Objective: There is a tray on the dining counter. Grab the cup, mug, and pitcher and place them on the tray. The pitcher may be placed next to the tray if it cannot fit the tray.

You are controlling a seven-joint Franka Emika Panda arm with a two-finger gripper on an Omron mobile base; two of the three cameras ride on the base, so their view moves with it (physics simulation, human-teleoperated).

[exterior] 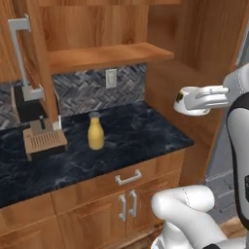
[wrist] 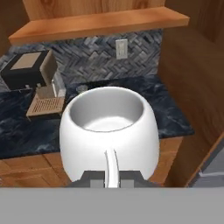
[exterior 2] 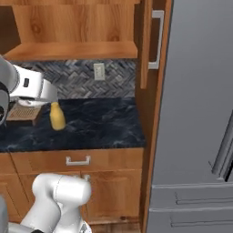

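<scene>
- While I watch the hand view, my claw [wrist: 112, 178] is pinched tight on the handle of the mug [wrist: 109, 131], a squat, glossy white bowl-shaped thing held in the air, mouth up.
- On the black veined marble counter [exterior: 141, 136] stands the pitcher [exterior: 96, 131], mustard bottle-shaped, upright, grey neck on top.
- My arm reaches out level, in front of the counter.

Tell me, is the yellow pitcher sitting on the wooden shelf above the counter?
No, the pitcher stands upright on the black marble counter, well below the wooden shelf.
</scene>
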